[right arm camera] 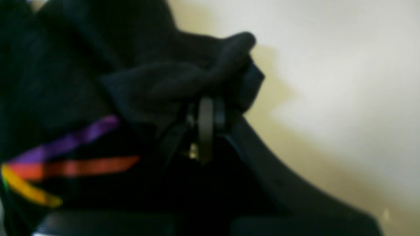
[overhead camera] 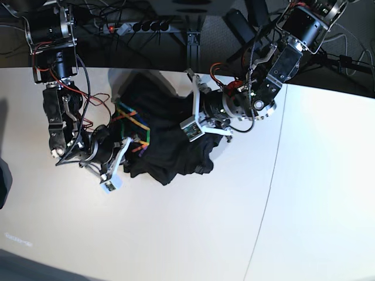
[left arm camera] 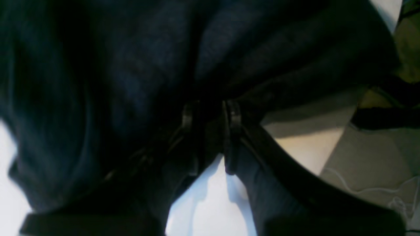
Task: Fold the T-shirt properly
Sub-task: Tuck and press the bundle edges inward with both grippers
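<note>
The dark charcoal T-shirt hangs bunched between my two arms above the white table, with its multicoloured line print showing toward the left. My left gripper is shut on a fold of the dark cloth, which fills most of the left wrist view. My right gripper is shut on a bunched edge of the shirt; purple, orange and yellow print stripes show beside it. In the base view the left gripper holds the shirt's right side and the right gripper its left side.
The white table lies below, with a seam line running down its right part. Cables and a power strip lie behind the far edge. A dark object sits at the left edge.
</note>
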Robot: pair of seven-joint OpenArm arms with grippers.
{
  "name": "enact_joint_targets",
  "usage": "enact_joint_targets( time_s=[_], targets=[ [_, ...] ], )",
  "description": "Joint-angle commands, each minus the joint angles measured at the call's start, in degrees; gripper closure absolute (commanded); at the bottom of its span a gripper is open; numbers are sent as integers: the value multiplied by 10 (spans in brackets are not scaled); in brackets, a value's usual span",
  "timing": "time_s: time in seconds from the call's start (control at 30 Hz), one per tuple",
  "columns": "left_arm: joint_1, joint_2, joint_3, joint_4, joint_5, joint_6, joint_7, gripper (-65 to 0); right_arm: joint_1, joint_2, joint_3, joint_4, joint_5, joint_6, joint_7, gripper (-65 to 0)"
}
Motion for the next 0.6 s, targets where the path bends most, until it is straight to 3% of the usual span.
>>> enact_joint_targets(
  time_s=[0.0,0.17,0.47,0.57],
  targets=[
    [-21,-10,-3,4,-1,-7,-16,-119,-9,10,1,16,-6,38,-22,0],
    [-58,-27,-3,-11,-1,-5,-25,-119,-75,31,7,89,16,38,-29,0],
    [-83,-30,-3,-17,-3,-3,-27,-119,-164,29,34,204,55,38,-38,0],
    [-84,-28,-3,-17,-4,15,-32,-119,-167,24,34,211,54,38,-38,0]
  ],
)
